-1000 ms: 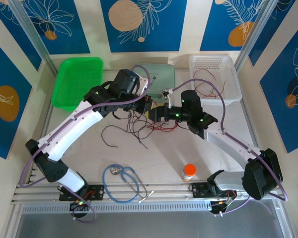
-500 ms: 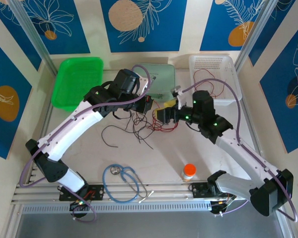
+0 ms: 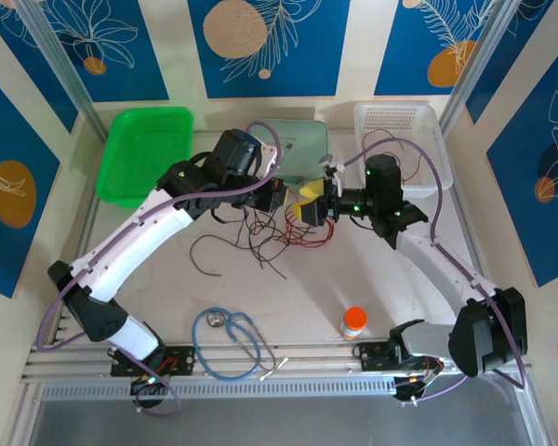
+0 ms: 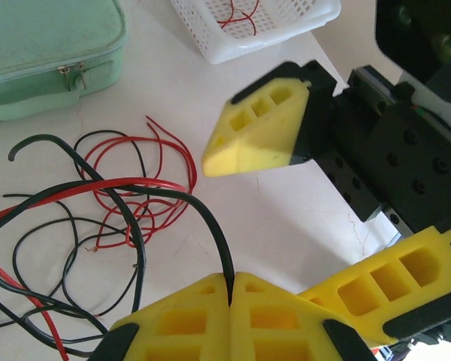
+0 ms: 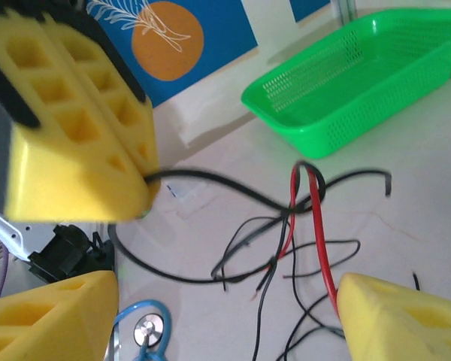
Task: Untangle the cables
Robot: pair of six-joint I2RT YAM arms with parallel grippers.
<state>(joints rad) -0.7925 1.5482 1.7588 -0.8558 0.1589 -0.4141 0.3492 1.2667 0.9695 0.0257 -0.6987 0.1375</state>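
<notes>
L gripper [image 4: 231, 289] pinches black cable [image 4: 216, 239], R gripper [image 5: 227, 301] agape beside; most cables [image 3: 258, 230] tangled, few in basket [image 3: 391, 119], looks early.

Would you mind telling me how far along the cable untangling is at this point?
Done: some red cables lie in the white basket. In hand: the left gripper is shut on a black cable, with the open right gripper close beside it. Left: the red and black tangle on the table looks largely unsorted.

Left arm [image 3: 138, 230] jaws pinched together — right arm [image 3: 437, 265] jaws spread wide, facing them.
</notes>
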